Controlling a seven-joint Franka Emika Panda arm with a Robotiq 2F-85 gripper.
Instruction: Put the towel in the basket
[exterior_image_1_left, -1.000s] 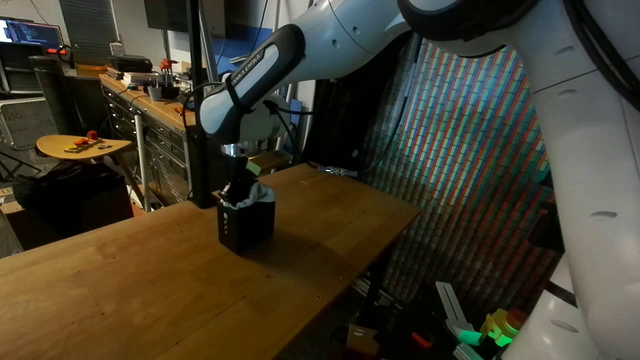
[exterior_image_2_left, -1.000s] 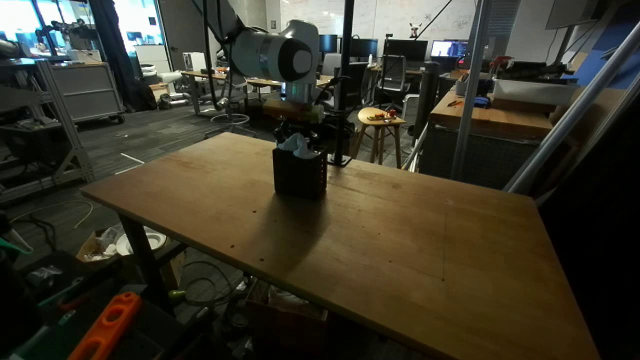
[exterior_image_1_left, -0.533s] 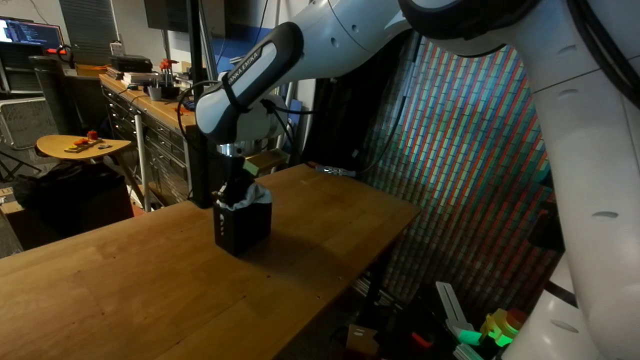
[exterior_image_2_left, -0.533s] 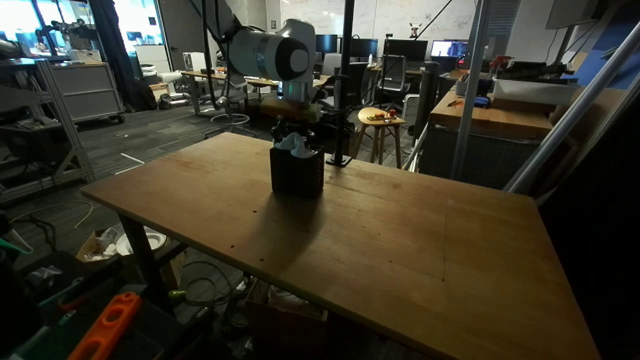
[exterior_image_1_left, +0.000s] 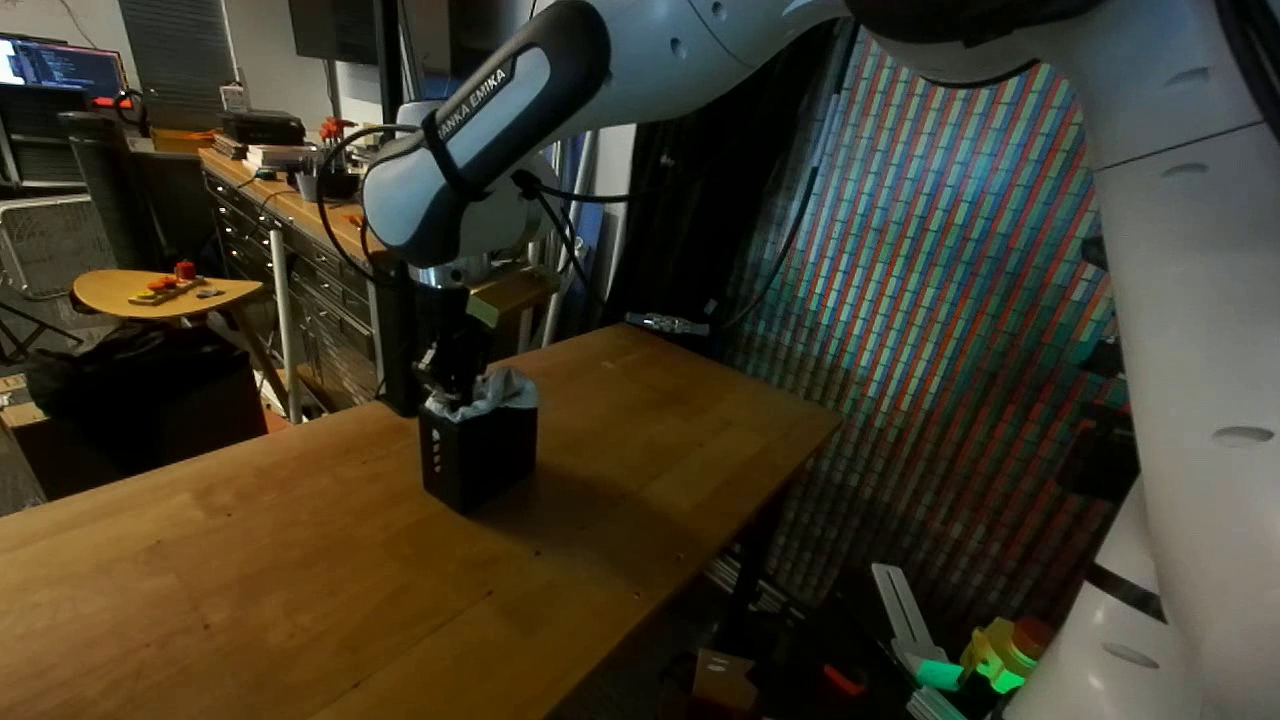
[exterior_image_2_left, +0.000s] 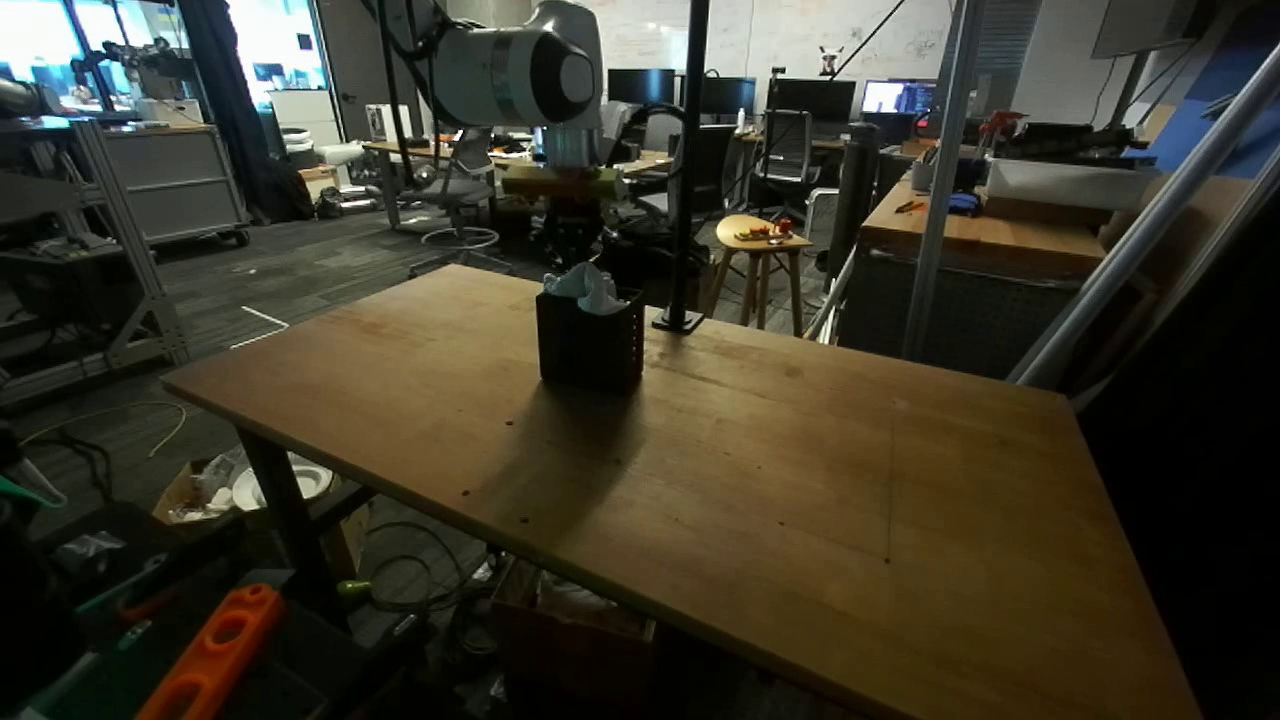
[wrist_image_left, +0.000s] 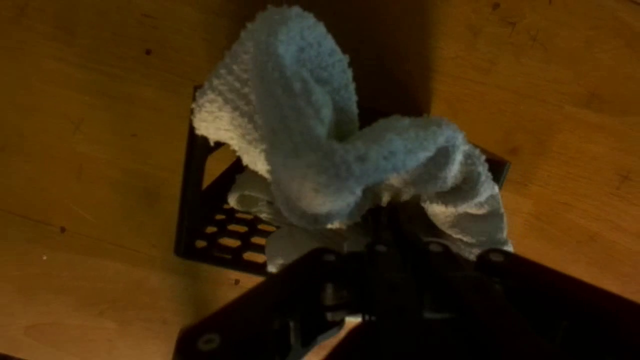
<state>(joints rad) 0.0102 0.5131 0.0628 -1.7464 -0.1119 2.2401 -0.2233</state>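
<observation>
Arm (exterior_image_1_left: 650, 75) raised and shifted toward frame left since a second ago, in both exterior views; basket (exterior_image_2_left: 590, 350) slid slightly left as well, towel (wrist_image_left: 300, 110) along with it.

Patterned panel (exterior_image_1_left: 920, 250), many-coloured, behind the arm at right in an exterior view. Wooden table (exterior_image_1_left: 300, 560) across lower left and centre of that frame; drawer bench (exterior_image_1_left: 320, 285) at upper left, stool (exterior_image_1_left: 110, 290) at far left. Black pole (exterior_image_2_left: 692, 150) upright at the table's edge, upper centre.

Basket: dark, upright on the table, left of centre in both exterior views, near the pole's foot. Mid-frame in the wrist view, honeycomb holes showing left of centre.

Towel: pale, fluffy, bunched in the basket's mouth — one fat fold standing above the rim toward the top of the wrist frame, another loop bending right.

Gripper (wrist_image_left: 395, 225): enters from the bottom of the wrist view, fingers drawn together, tips right at the folds. Whether any cloth is pinched between them, cannot tell — too dark there.

Coloured pieces (exterior_image_1_left: 165, 288): small, red and yellow, on the stool.
</observation>
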